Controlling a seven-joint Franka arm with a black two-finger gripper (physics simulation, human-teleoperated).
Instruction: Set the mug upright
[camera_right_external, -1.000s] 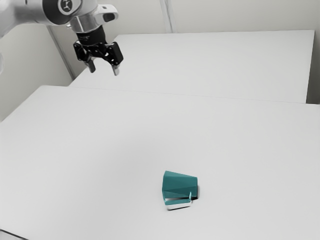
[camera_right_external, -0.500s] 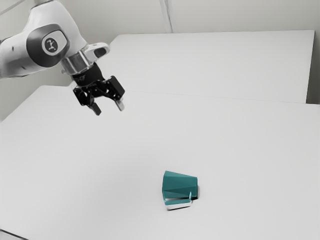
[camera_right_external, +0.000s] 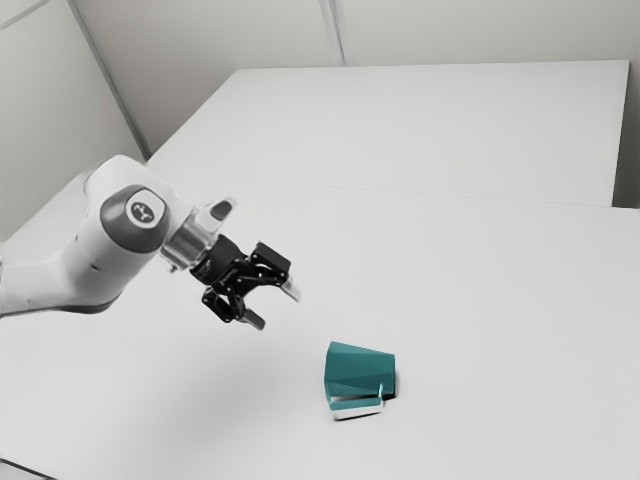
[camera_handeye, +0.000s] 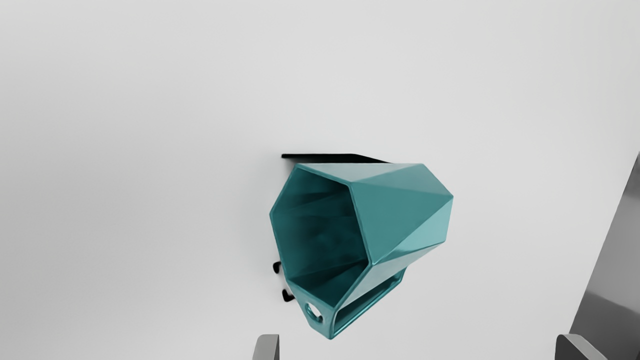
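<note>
"Pale walls (camera_right_external: 480, 28) and a smooth white desk (camera_right_external: 520, 300). What does the exterior view give you?"

"One teal, faceted mug (camera_right_external: 362, 372) on its side on the desk's near part. Its long axis runs roughly left to right, wide end to the exterior view's left, handle (camera_right_external: 356, 405) on the near side."

"And the black two-finger pincer (camera_right_external: 273, 305)?"

"Raised over the desk, left of the mug and a little farther off, apart from it. It's released, holding nothing. I'd say the way to the mug is down, rightward and nearer."

"Now the wrist view?"

"Two grey fingers (camera_handeye: 268, 348) stand wide apart, the mug out ahead of their tips. Its handle is the part closest to them, and the hollow mouth (camera_handeye: 325, 227) is partly turned to the camera."

"So what does the grasp hang on?"

"That long axis, I think. It seems to run more along the line joining the fingers than across it, so pinching the body's sides might need a turn of the wrist. To stand, the mouth must end up on top."
</note>
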